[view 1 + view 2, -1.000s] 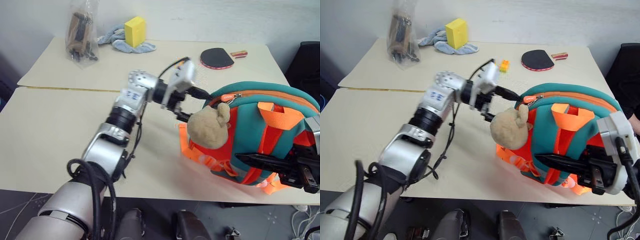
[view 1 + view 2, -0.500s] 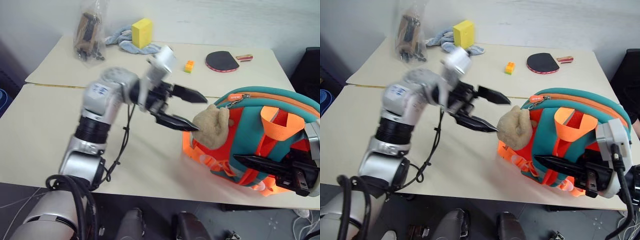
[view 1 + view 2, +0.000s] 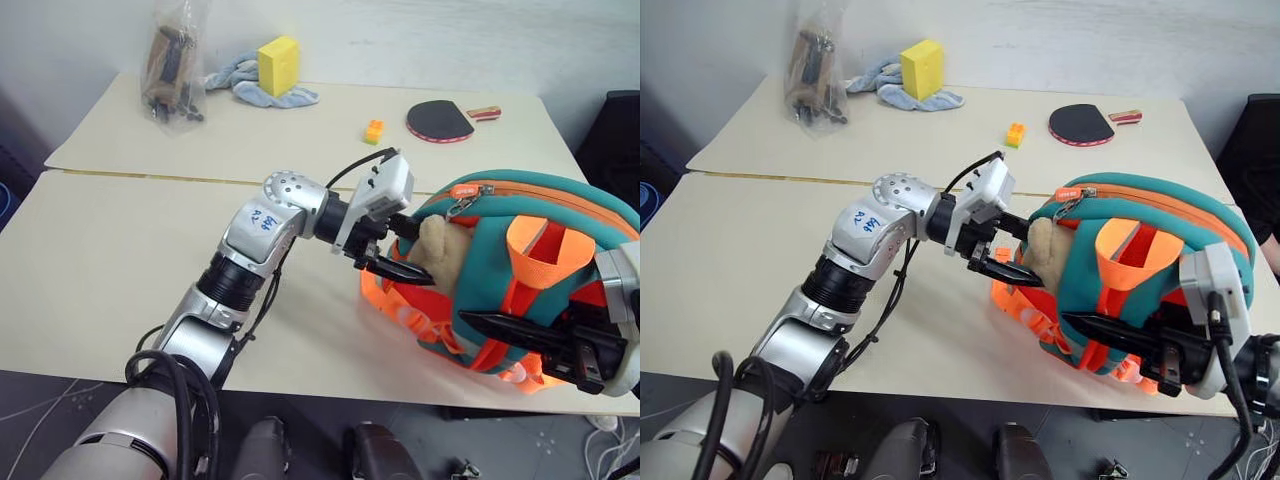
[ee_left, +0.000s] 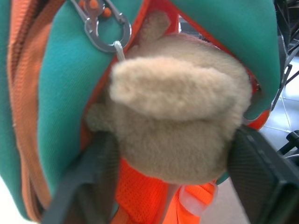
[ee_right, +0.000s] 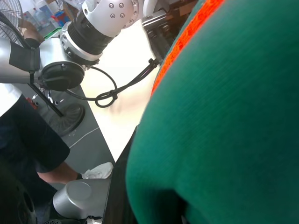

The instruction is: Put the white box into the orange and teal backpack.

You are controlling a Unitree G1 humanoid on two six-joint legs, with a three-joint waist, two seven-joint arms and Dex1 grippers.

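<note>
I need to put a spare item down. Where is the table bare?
The near-left tabletop, left of the left arm, is bare. So is the back middle, between the towel and the small orange block. It is crowded around the backpack and at the far-left bag.

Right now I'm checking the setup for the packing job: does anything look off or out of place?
Yes. The left pincer has its fingers either side of the tan teddy-bear plush on the orange and teal backpack, not at the zipper, and the backpack's top looks zipped shut.
</note>
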